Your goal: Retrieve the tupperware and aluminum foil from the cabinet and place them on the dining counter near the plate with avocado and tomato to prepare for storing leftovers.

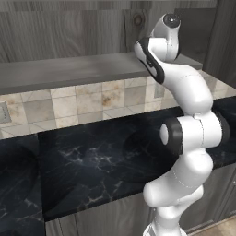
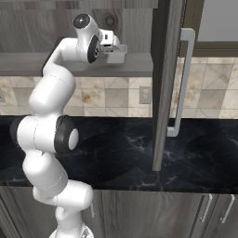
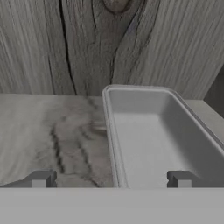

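No readable text, label, brand, number or sign appears on anything in these three views of the kitchen.

The shallow clear plastic tupperware (image 3: 162, 140) looks pale grey, perhaps faintly translucent. The grey-brown wood-grain cabinet back panel (image 3: 65, 43) shows dark streaks and a dark knot. The flat shelf board (image 3: 52, 131) is mottled grey. The black countertop (image 1: 101, 161) carries white veining; beige tiles (image 1: 78, 103) are speckled brown.
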